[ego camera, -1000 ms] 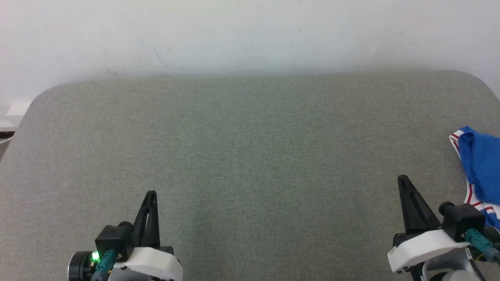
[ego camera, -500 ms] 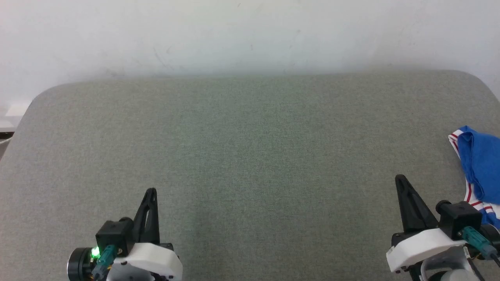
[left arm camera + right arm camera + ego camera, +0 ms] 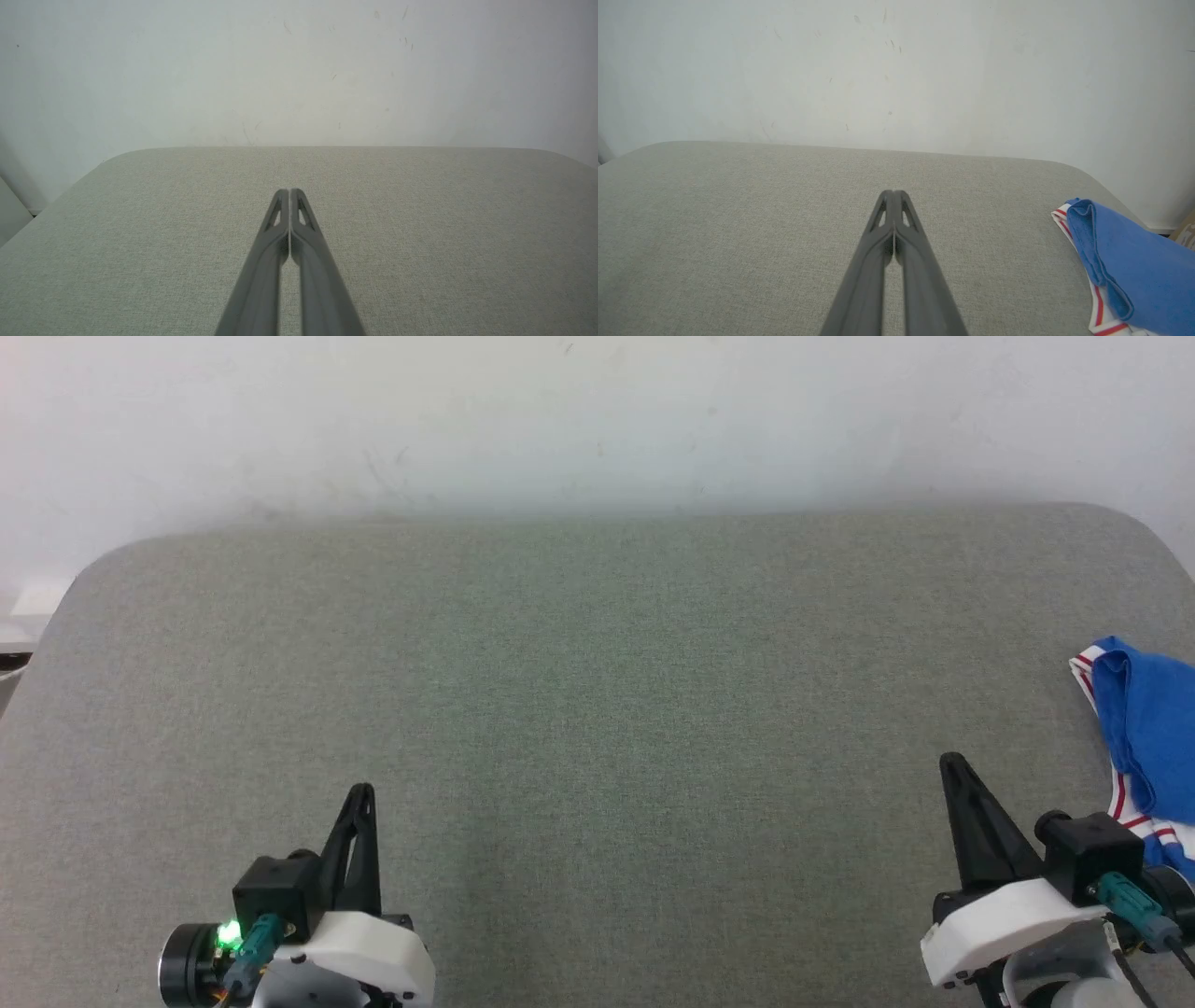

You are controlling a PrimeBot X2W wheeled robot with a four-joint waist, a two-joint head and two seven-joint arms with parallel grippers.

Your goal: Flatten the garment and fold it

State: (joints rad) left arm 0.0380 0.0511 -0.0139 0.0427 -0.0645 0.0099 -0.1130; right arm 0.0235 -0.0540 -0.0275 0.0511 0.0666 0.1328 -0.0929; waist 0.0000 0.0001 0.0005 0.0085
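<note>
The garment [image 3: 1148, 728] is a bunched royal-blue shirt with red-and-white striped trim, lying at the table's right edge and cut off by the head view's border. The right wrist view has the garment [image 3: 1129, 261] at its lower right. My right gripper [image 3: 950, 763] is shut with nothing in it, a short way left of the garment and not touching it; its fingers [image 3: 893, 195] meet at the tips. At the lower left, my left gripper [image 3: 362, 791] is also shut and holds nothing, far from the garment, its fingers [image 3: 289, 192] pressed together.
A grey fabric-covered table [image 3: 597, 691] with rounded far corners stands against a white wall [image 3: 597, 420]. Its wide middle is bare cloth. A tan cardboard edge [image 3: 1186, 229] shows past the table's right side in the right wrist view.
Both grippers have slipped slightly down and back in the head view. The garment has stayed where it was, and both grippers have stayed shut.
</note>
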